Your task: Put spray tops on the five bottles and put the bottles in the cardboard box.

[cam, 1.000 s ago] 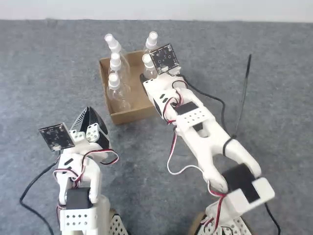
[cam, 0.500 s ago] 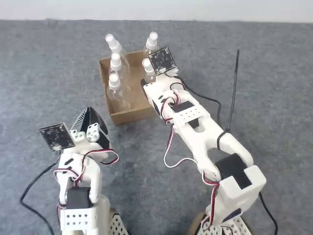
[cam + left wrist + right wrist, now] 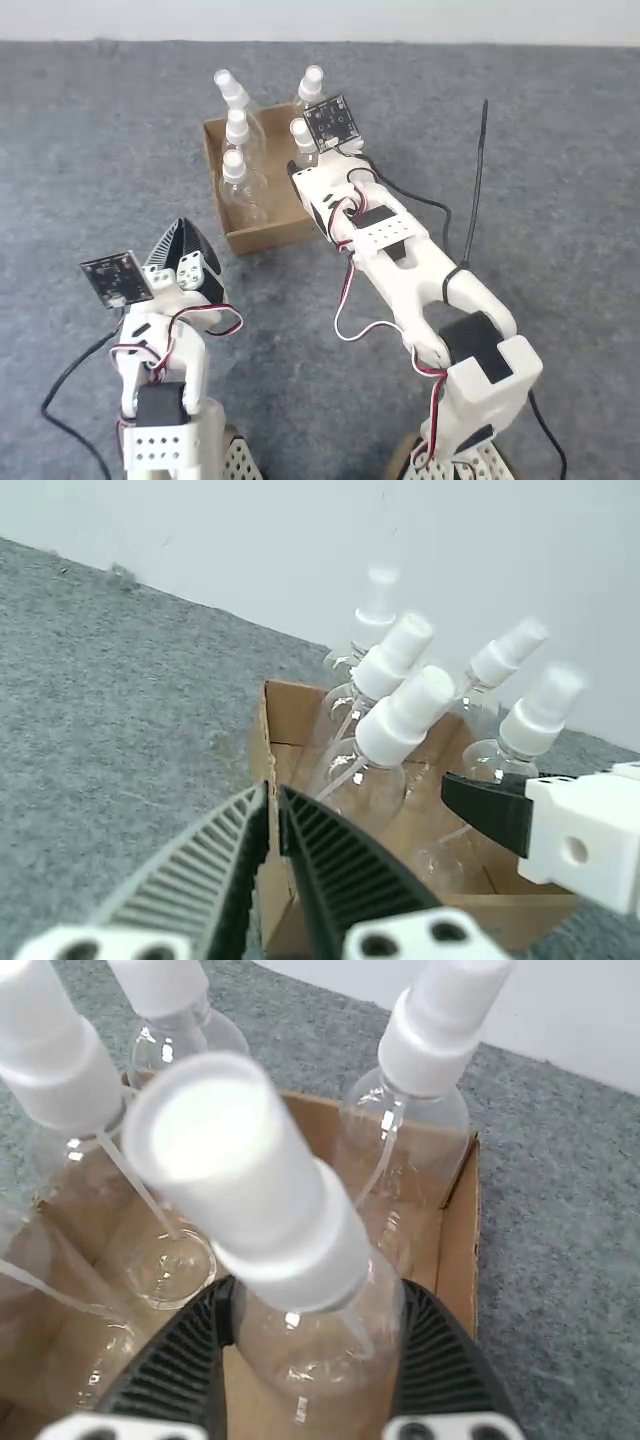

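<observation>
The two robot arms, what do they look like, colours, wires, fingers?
The left arm and right arm are white plastic with black motor blocks; red, white and black wires loop along the joints. The left gripper and right gripper have black ribbed fingers. A black camera board sits on each wrist.

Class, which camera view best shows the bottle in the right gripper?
The right wrist view: the bottle stands between the right gripper's fingers, close up. The high view shows its spray top; the left wrist view, its side.
</observation>
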